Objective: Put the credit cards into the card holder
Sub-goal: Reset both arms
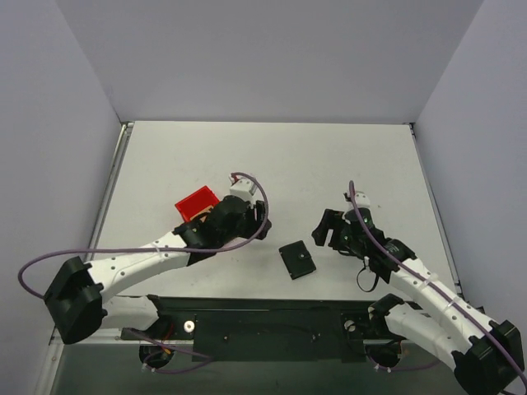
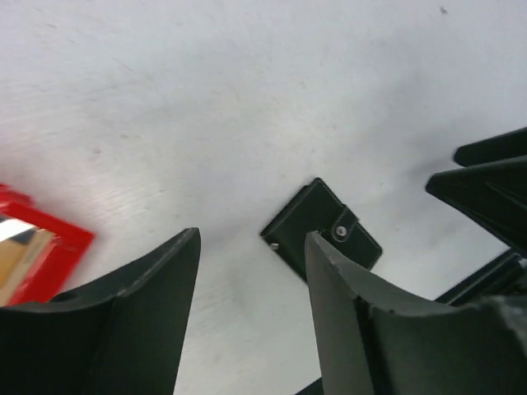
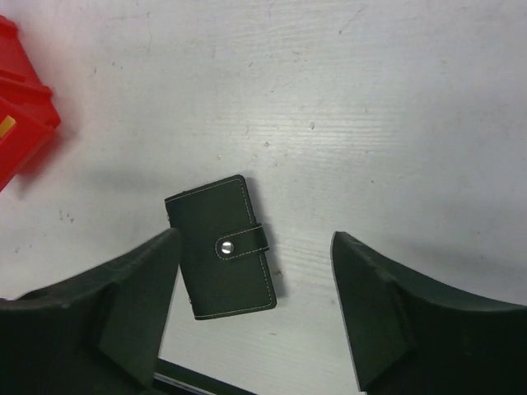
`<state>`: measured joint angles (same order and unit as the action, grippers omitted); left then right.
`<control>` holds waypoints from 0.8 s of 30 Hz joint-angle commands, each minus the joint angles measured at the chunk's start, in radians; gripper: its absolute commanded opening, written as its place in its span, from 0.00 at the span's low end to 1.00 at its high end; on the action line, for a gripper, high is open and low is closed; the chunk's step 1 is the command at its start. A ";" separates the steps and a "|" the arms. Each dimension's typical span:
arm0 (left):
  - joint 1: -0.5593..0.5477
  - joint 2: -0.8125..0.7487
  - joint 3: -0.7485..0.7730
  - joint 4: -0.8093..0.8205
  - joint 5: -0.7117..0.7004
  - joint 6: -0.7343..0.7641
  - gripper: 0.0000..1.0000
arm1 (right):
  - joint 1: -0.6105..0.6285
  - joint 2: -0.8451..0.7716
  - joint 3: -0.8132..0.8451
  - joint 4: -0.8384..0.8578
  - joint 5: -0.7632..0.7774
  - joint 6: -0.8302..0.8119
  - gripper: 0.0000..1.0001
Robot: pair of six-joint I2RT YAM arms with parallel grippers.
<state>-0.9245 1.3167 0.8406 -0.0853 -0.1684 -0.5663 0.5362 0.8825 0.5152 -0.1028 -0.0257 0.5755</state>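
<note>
We see the small flat black folding card holder [image 1: 297, 260] lying flat on the pale grey table [image 1: 247, 156], near its front edge and roughly between the two arms. It is folded shut. Its strap is wrapped over the edge and fastened by a tiny silver stud [image 3: 226, 245], and pale stitching runs round its border. Closed as it is, we cannot tell what is inside it.

The left gripper [image 1: 260, 228] hovers just to the left of the card holder. In its wrist view the two dark fingers [image 2: 140, 329] stand well apart with bare table and a corner of the card holder seen below between them, so it grips nothing. The right gripper [image 1: 325, 230] hangs on the other side, a little farther back. Its jaws are also spread wide and empty, and in its wrist view the card holder [image 3: 221, 247] lies below the gap, touching neither finger.

Farther to the left, beside the left wrist, sits the small red plastic bin [image 1: 196, 202], well apart from the card holder. From the left wrist view we make out a gold-tan card [image 2: 18, 265] lying inside the bin [image 2: 70, 247]. Only a corner of the bin is in that view, so we cannot tell how many cards it holds.
</note>
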 commanded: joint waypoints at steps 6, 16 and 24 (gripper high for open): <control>0.133 -0.272 -0.080 -0.235 -0.224 0.002 0.82 | -0.004 -0.099 -0.012 -0.093 0.121 -0.025 0.95; 0.167 -0.313 -0.094 -0.349 -0.355 -0.041 0.86 | -0.002 -0.079 0.000 -0.092 0.178 -0.035 0.98; 0.165 -0.343 -0.104 -0.321 -0.355 -0.033 0.88 | -0.002 -0.062 0.006 -0.092 0.175 -0.049 0.98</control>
<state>-0.7620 1.0042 0.7296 -0.4164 -0.4969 -0.5953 0.5362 0.8097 0.5056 -0.1848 0.1188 0.5446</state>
